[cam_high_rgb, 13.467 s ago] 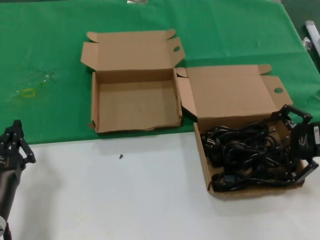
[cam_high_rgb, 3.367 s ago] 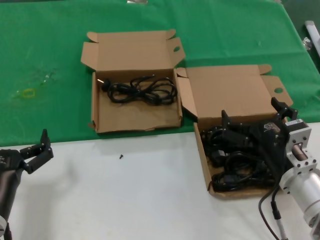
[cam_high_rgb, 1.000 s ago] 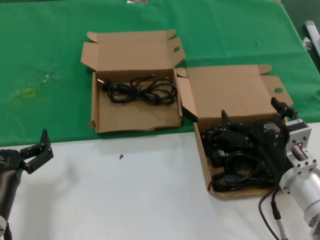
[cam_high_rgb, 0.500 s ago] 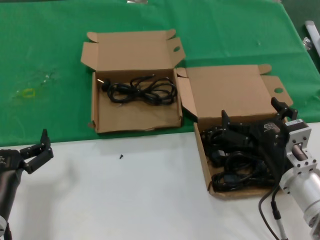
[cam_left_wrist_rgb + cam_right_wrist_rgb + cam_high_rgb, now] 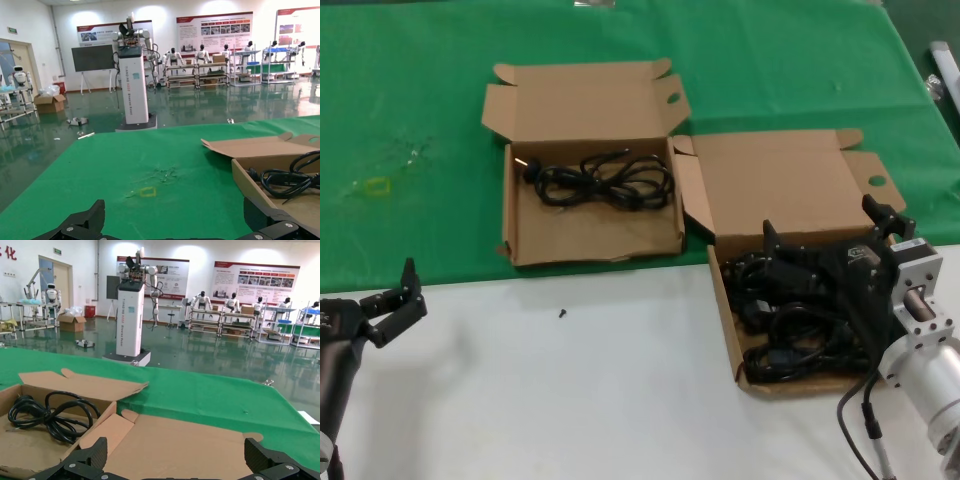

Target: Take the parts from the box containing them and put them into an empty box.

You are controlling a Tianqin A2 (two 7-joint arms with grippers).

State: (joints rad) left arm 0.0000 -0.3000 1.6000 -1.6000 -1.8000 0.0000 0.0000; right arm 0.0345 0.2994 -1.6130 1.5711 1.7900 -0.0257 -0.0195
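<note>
Above the squarer box (image 5: 725,320) at the counter's near right, the right pincer (image 5: 825,255) hovers over the tangled power cords (image 5: 790,345), its fingers spread apart with nothing visibly clamped. Off to its left, well apart at the counter's (image 5: 600,400) near edge, the left pincer (image 5: 398,300) hovers with fingers spread. Beyond and left of the right pincer, the wider box (image 5: 520,230) on the green cloth (image 5: 410,90) holds one coiled cord (image 5: 600,180).

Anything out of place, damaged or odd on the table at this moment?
Minor things only: a small dark speck lies loose on the white surface before the left box, whose front edge looks ragged, and a yellowish mark stains the green cloth.
</note>
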